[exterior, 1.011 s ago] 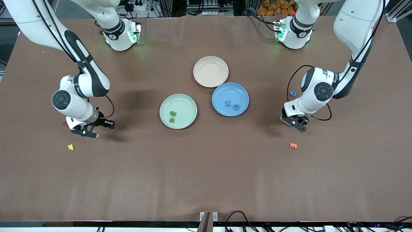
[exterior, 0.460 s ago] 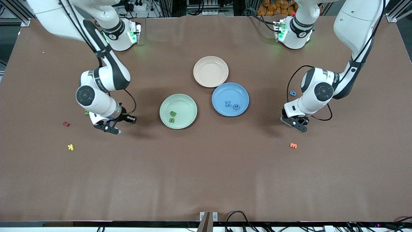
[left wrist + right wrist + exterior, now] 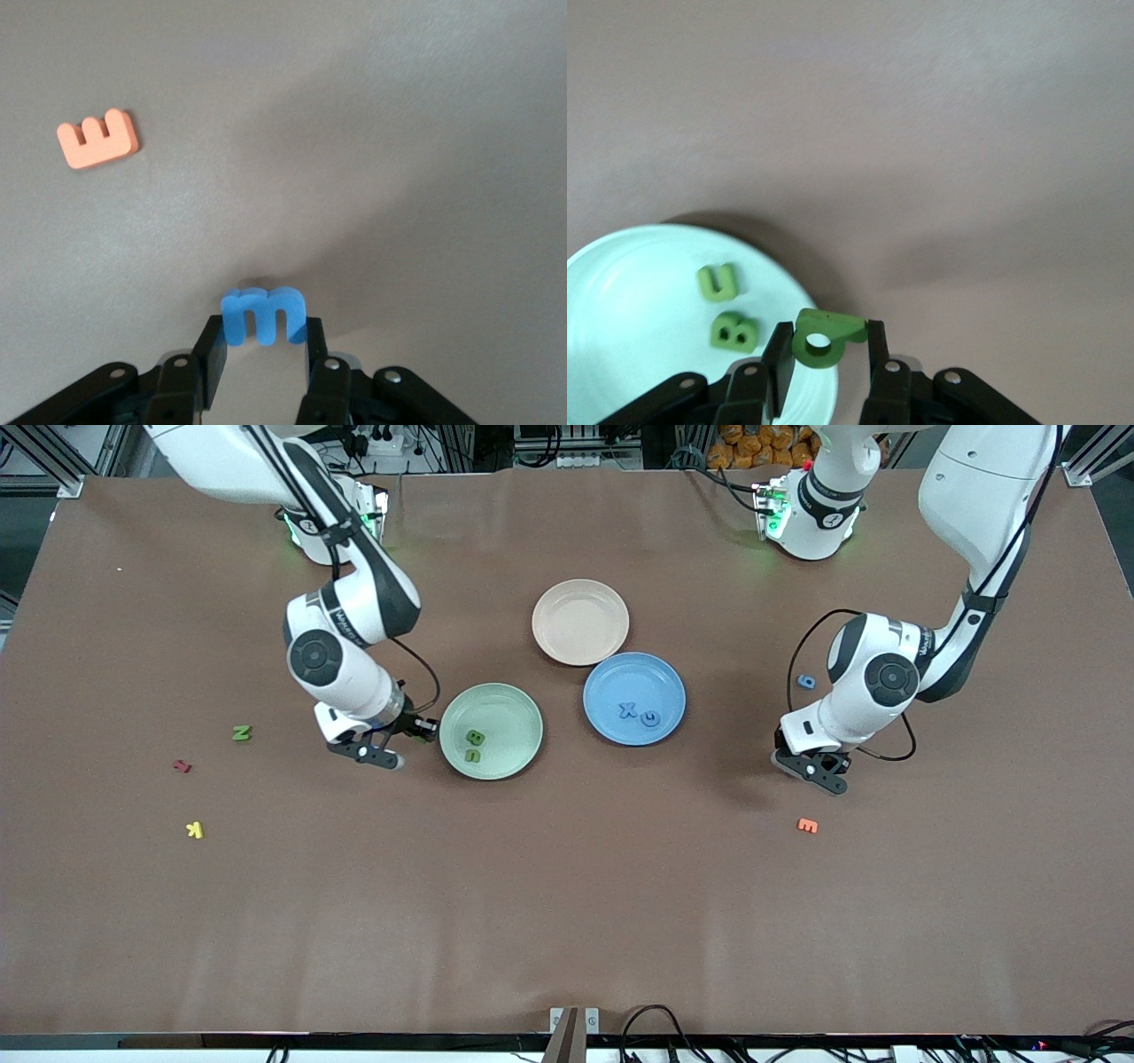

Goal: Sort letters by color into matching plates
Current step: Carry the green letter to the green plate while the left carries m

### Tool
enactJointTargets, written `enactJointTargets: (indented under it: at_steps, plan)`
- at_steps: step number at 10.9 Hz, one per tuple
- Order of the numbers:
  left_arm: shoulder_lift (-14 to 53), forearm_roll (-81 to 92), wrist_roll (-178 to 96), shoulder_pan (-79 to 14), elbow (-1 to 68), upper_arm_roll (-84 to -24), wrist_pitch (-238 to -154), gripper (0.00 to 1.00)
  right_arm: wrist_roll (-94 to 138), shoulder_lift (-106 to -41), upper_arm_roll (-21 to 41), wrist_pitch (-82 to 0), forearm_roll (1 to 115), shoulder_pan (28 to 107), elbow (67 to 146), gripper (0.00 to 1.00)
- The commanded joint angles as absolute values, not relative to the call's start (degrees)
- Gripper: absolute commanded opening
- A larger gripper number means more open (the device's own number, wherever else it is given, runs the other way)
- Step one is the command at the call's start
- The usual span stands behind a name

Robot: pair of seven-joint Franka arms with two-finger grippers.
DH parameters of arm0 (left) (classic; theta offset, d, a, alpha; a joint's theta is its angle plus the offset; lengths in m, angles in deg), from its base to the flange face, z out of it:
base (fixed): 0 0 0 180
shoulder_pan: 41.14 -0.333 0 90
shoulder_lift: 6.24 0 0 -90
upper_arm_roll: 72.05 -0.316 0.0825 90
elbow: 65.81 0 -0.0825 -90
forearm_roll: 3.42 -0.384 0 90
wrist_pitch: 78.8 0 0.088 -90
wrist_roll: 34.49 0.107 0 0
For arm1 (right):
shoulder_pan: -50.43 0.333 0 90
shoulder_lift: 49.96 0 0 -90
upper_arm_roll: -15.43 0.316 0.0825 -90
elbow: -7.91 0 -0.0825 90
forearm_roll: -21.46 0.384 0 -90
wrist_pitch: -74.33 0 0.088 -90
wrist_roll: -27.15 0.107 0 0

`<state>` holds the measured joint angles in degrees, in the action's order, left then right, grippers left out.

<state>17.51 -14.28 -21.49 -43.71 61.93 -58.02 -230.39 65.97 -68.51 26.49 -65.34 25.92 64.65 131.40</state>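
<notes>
Between the right gripper's [image 3: 827, 354] fingers, clamped, a small green foam letter [image 3: 826, 336] hangs over the pale green round plate's [image 3: 620, 354] rim; left gripper [image 3: 264, 359] pinches a blue foam "m" [image 3: 263, 314].

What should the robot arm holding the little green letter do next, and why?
Probably carry it a bit farther, over the middle of the pale green round plate, then let go. The right gripper is shut on a small green foam letter above the plate's rim, where a green B and U already lie. The left gripper holds a blue foam m.
</notes>
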Motion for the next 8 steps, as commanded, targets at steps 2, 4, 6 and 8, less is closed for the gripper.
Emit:
enactJointTargets:
  at_steps: [2, 4, 6, 8]
  plan:
    - [16.5, -11.2, -26.3, -42.1, 59.9, -55.6, -226.8, 0.00, 72.0, -69.4, 26.1, -64.6, 27.1, 69.8, 129.4, 0.21]
    - [16.4, -9.5, -28.1, -40.4, 59.8, -55.3, -226.8, 0.00, 74.8, -71.4, 26.1, -64.7, 27.1, 71.8, 127.0, 0.21]
    - [16.2, -9.4, -32.1, -40.1, 59.8, -53.2, -226.8, 0.00, 76.0, -72.5, 26.1, -64.9, 27.1, 73.1, 125.6, 0.21]
    - [16.1, -9.4, -35.8, -38.3, 59.8, -52.3, -226.7, 0.00, 77.1, -73.2, 26.1, -65.0, 27.1, 74.0, 124.8, 0.27]
